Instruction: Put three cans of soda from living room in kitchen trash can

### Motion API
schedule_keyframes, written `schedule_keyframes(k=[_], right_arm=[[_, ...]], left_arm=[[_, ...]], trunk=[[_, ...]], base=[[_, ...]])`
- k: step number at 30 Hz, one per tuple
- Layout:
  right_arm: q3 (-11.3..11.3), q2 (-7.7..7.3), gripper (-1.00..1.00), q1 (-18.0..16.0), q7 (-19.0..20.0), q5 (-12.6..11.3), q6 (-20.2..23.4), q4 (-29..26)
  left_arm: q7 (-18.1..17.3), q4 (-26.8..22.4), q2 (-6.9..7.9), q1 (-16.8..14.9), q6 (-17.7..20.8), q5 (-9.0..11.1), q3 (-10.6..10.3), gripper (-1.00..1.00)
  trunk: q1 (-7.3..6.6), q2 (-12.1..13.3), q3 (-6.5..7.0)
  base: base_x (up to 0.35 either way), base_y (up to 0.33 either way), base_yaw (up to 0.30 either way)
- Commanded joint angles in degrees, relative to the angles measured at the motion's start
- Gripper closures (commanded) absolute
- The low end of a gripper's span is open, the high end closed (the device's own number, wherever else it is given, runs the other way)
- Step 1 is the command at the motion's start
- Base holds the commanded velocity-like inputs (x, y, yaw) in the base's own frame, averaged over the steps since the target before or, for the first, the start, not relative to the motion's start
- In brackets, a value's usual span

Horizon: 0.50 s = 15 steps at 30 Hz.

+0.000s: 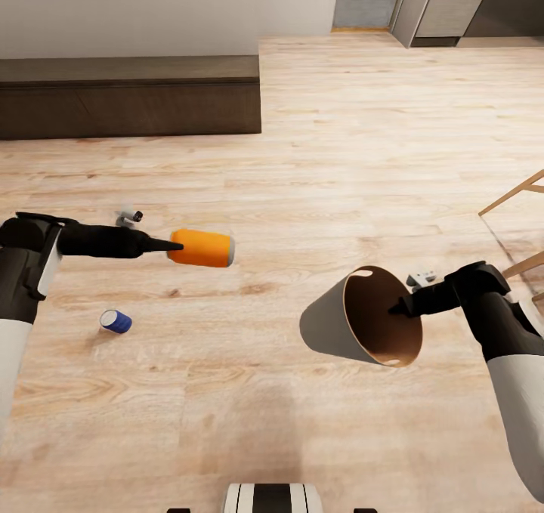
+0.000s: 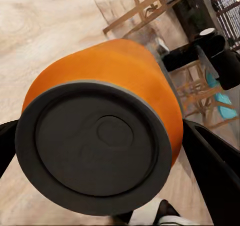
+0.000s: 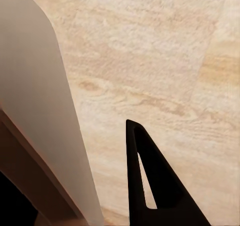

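Orange can (image 1: 202, 248) clamped in left tool (image 1: 175, 246), bin (image 1: 363, 318) apart

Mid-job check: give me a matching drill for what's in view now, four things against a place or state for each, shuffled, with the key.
Things:
1. orange can
2. blue can
3. bin
4. bench

Places or states:
A. standing on the floor, untouched
B. held tilted by its rim in the right hand
C. against the far wall
D. gripped in the left hand, above the floor

Pairs: 1-D, 2-A, 3-B, 4-C
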Motion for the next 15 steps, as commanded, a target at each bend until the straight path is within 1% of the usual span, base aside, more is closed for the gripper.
schedule_keyframes(k=[1, 3, 4, 6, 8, 11, 12, 14, 15], right_arm=[[-0.03, 0.00, 1.00, -0.04, 0.58, -1.22, 0.79, 0.22], [-0.08, 0.08, 1.00, 0.00, 0.72, -1.29, 0.79, 0.42], [-0.13, 0.09, 1.00, 0.01, 0.75, -1.29, 0.79, 0.47], [-0.37, 0.04, 1.00, 0.02, 0.84, -1.37, 0.79, 0.54], [-0.50, -0.02, 1.00, 0.02, 0.90, -1.42, 0.79, 0.55], [-0.32, -0.03, 1.00, 0.03, 0.87, -1.20, 0.79, 0.54], [-0.25, -0.09, 1.00, 0.08, 0.80, -1.12, 0.79, 0.44], [-0.34, -0.10, 1.00, 0.15, 0.80, -1.24, 0.79, 0.33], [-0.41, -0.12, 1.00, 0.42, 0.56, -1.25, 0.79, 0.17]], left_arm=[[0.49, 0.01, -0.06, 0.02, 0.00, -1.65, -0.31, 1.00], [2.29, 0.04, -0.13, 0.36, 0.00, -5.36, -0.48, 1.00], [2.90, 0.04, -0.15, 0.43, 0.00, -6.05, -0.45, 1.00], [5.63, 0.04, -0.19, 0.70, 0.00, -7.69, -0.44, 1.00], [8.30, 0.07, -0.26, 1.03, 0.00, -8.42, -0.53, 1.00], [9.68, 0.26, -0.32, 1.26, 0.00, -8.70, -0.53, 1.00], [10.59, 1.04, -0.82, 2.40, 0.00, -8.83, -0.58, 1.00], [10.86, 1.19, -1.28, 3.07, 0.00, -8.86, -0.58, 1.00], [11.24, 1.83, -1.94, 3.99, 0.00, -9.03, -0.61, 1.00]], trunk=[[-0.01, 0.00, 0.01], [-0.01, 0.00, 0.01], [-0.01, 0.00, 0.01], [-0.45, 0.80, 0.37], [-0.89, 1.60, 0.73], [-1.54, 2.80, 1.26], [-1.76, 3.21, 1.44], [-2.20, 4.01, 1.80], [-2.42, 4.41, 1.98]], base=[[0.000, 0.000, 0.000], [0.000, 0.000, 0.000], [0.000, 0.000, 0.000], [0.000, 0.000, 0.000], [0.000, 0.000, 0.000], [0.000, 0.000, 0.000], [0.000, 0.000, 0.000], [0.000, 0.000, 0.000], [0.000, 0.000, 0.000]])
